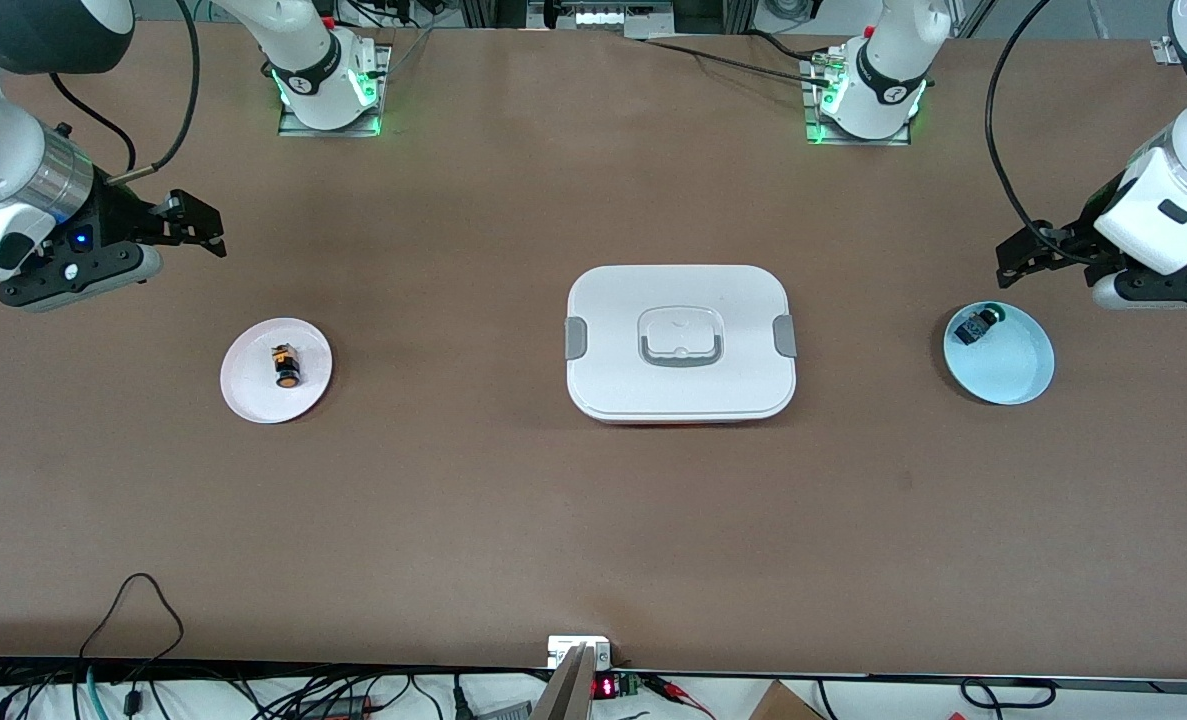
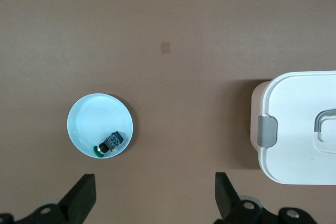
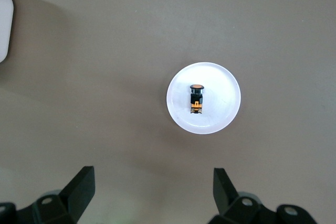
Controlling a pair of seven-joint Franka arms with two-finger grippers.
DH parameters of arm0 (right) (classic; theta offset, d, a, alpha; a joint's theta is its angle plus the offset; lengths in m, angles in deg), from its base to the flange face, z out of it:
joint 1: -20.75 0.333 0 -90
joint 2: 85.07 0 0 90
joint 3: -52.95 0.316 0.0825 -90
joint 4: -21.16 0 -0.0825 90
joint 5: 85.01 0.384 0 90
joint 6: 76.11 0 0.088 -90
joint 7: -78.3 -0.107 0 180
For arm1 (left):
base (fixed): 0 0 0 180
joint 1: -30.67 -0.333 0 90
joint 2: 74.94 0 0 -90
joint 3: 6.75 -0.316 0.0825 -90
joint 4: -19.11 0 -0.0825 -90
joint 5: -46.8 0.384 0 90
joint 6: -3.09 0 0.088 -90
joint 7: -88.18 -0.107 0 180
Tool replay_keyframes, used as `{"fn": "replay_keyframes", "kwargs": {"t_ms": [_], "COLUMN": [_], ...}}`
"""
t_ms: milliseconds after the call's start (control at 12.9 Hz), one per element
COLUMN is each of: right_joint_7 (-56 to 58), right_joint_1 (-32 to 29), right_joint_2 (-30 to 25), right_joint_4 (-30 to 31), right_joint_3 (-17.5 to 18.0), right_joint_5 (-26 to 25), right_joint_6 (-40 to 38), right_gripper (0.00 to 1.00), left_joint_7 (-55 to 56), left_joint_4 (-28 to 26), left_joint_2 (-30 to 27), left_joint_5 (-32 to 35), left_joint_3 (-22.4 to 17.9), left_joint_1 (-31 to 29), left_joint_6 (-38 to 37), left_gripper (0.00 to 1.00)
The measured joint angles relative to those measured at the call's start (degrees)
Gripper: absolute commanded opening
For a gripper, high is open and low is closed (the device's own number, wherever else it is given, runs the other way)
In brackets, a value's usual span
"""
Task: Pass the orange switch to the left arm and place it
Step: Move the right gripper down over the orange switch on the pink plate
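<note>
The orange switch (image 1: 286, 367) lay on its side on a small white plate (image 1: 253, 395) toward the right arm's end of the table, about as near to the front camera as the box (image 1: 680, 343) at mid-table and the pale blue plate (image 1: 1008, 375) at the left arm's end, where a dark blue-green switch (image 1: 977, 325) rested. Farther up, the right gripper (image 1: 193, 228) hung over bare table beside the white plate, its fingers spread wide and holding nothing; the left gripper (image 1: 1023, 258) hung just beside the blue plate's rim, equally wide and empty. The likeliest trouble was the switch rolling or skidding out from between the fingers, being small, round and lying flat on a smooth plate; a low carry toward the handover could also clip the box standing between the arms. The switch looked like a stubby black cylinder with an orange round cap at one end and orange-tan markings near the other.
</note>
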Motion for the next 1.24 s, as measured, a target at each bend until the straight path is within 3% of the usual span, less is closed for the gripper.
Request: {"fn": "replay_keyframes", "kwargs": {"t_ms": [386, 618, 927, 1236], "right_joint_7": [0.3, 3.4, 18.6, 44.9], "right_joint_1": [0.0, 0.0, -1.7, -5.7], "right_joint_2": [0.1, 0.6, 3.4, 6.3], "right_joint_4": [-0.6, -0.9, -0.4, 6.5], "right_joint_3": [0.0, 0.0, -0.2, -0.8], "right_joint_5": [-0.2, -0.3, -0.5, -0.7], "right_joint_6": [-0.3, -5.2, -5.0, 6.3], "right_gripper": [1.0, 1.0, 1.0, 1.0], "left_joint_7": [0.0, 0.0, 0.0, 0.0], "left_joint_4": [0.0, 0.0, 0.0, 0.0], "left_joint_2": [0.0, 0.0, 0.0, 0.0], "left_joint_5": [0.0, 0.0, 0.0, 0.0], "left_joint_3": [0.0, 0.0, 0.0, 0.0], "left_joint_1": [0.0, 0.0, 0.0, 0.0], "left_joint_6": [0.0, 0.0, 0.0, 0.0], "left_gripper": [1.0, 1.0, 1.0, 1.0]}}
